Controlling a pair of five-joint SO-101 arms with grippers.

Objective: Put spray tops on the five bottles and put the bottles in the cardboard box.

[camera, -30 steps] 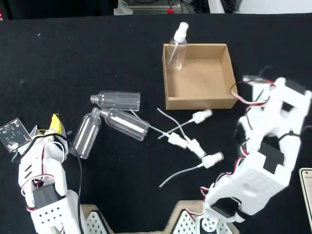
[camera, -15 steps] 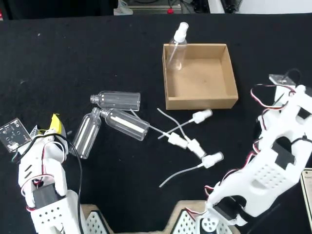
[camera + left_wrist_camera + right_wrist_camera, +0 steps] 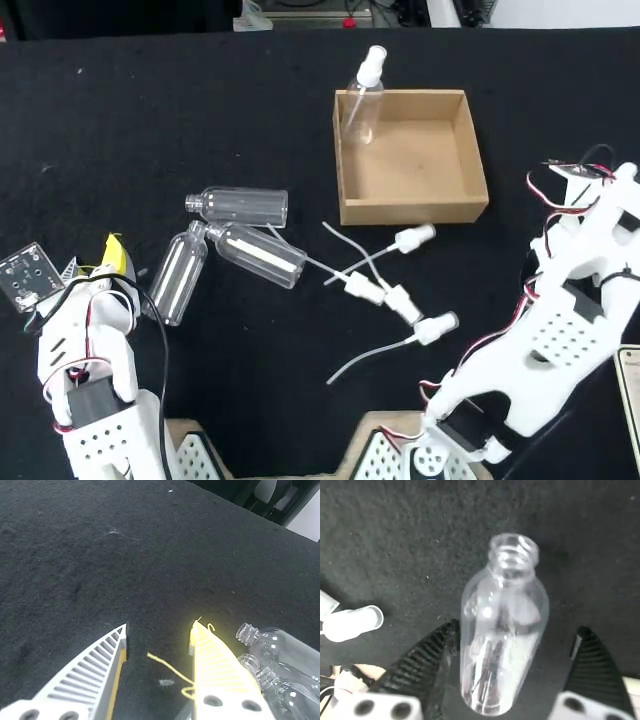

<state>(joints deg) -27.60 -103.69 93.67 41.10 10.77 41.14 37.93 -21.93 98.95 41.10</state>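
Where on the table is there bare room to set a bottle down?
Bare table lies left of the cardboard box, beyond the three lying bottles. Most of the box floor is free too. It is crowded in front of the box, where the spray tops lie close together.

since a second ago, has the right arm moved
Yes. In the high view the right arm has swung away from the box, toward the table's right edge.

Black desk (image 3: 150,100), brown cardboard box (image 3: 410,211), clear bottles (image 3: 245,206), white spray tops (image 3: 437,326). The left gripper (image 3: 159,626) is ribbed white and yellow, the right gripper (image 3: 517,630) ribbed black.
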